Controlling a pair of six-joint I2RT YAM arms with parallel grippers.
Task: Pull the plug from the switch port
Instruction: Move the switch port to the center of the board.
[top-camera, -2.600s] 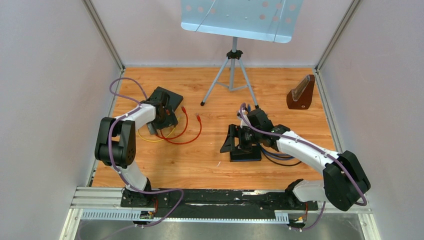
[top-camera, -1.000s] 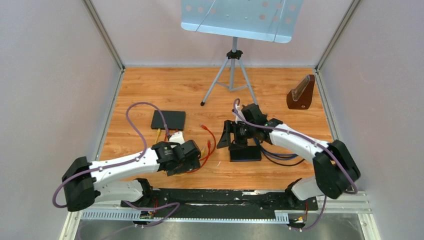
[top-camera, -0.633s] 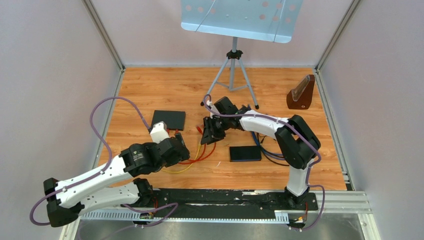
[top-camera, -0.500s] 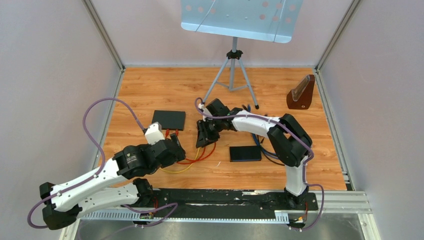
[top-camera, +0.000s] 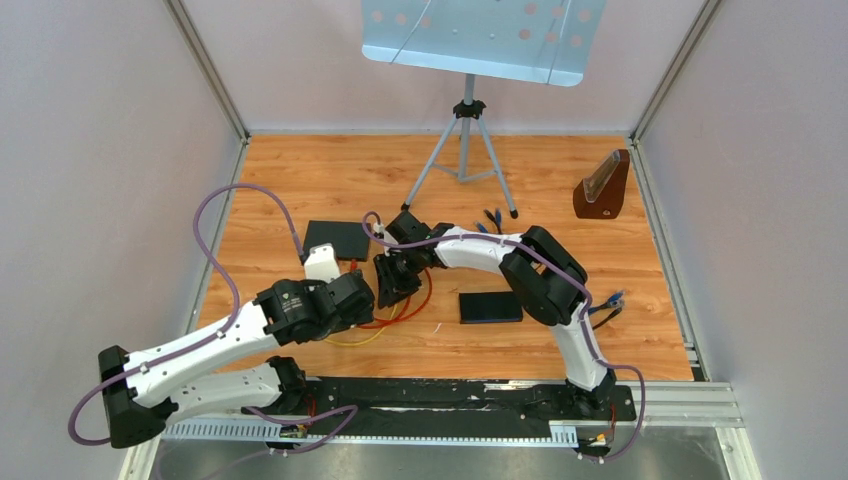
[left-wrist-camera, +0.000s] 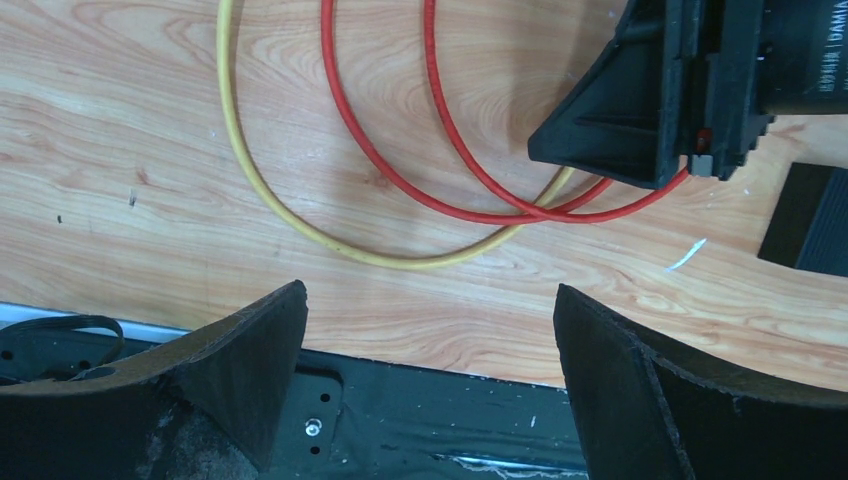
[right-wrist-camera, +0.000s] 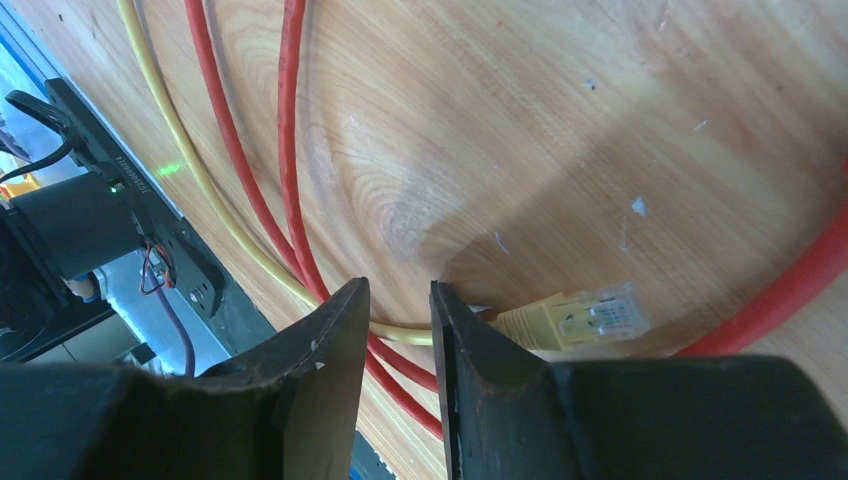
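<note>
Overhead, both arms reach toward the middle of the wooden bench (top-camera: 300, 170), their heads close together over a tangle of cables. The tangle lies just in front of the black switch (top-camera: 337, 238), which sits flat toward the back left. The right pincer (top-camera: 393, 283) points down at the cables, and the left pincer (top-camera: 352, 297) sits just beside it. A second black box (top-camera: 491, 306) lies on the wood on the right pincer's other side.

From the right wrist, the yellow plug (right-wrist-camera: 575, 318) lies flat on the wood, out of any port. Its long axis runs across that view, nearly level. The clear tip points toward the right edge and tilts slightly upward, while its yellow cable (right-wrist-camera: 190, 170) trails off the opposite way. The right pincer's fingers (right-wrist-camera: 330, 340) are drawn close, with only a narrow slot between them. The yellow cable crosses that slot just behind the plug. It cannot be told whether the cable is pinched or merely lies under the fingertips. The plug's body shows just past the right-hand finger. A red cable (right-wrist-camera: 290, 100) runs alongside the yellow one. Overhead, the plug itself cannot be made out beneath the arm.

From the left wrist, the left pincer is spread wide, with nothing between its fingers. Loops of red and yellow cable lie on the bench beyond it.
</note>
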